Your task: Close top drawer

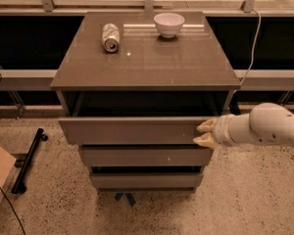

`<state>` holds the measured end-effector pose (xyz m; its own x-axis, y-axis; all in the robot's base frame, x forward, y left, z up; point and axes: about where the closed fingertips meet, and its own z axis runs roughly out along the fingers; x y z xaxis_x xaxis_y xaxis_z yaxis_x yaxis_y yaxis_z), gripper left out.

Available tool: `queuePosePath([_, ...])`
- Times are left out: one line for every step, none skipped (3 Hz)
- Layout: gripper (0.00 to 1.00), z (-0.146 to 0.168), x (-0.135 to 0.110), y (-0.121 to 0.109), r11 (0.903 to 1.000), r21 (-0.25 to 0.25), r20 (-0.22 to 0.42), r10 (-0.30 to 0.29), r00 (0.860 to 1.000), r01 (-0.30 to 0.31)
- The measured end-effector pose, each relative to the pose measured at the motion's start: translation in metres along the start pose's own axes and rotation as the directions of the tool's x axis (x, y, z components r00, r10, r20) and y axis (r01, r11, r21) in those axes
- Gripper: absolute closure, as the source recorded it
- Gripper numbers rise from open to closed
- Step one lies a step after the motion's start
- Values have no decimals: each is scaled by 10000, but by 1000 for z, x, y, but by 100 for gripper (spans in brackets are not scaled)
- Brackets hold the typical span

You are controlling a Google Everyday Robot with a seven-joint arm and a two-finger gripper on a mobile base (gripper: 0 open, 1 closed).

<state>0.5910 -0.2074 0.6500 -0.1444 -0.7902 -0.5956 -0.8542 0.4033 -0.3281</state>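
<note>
On the floor nearest you, a black bar (29,158) lay left of the cabinet (152,62). Above the two lower fronts (146,156), the top drawer (132,130) stood pulled out, its front well forward of the cabinet top. Your gripper (204,133) was at the right end of that front, touching it, its two fingers wide apart and holding nothing. Farther back, a can (110,36) lay on its side, with a white bowl (168,23) upright to its right.

one high front view, angled down at cabinet (147,58), pincer (201,134) at mid-right
</note>
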Motion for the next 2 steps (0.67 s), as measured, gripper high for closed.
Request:
queuePosePath([0,2,-1,1,10000,-38,11,-9,10000,9])
queuePosePath([0,2,-1,1,10000,-38,11,-9,10000,9])
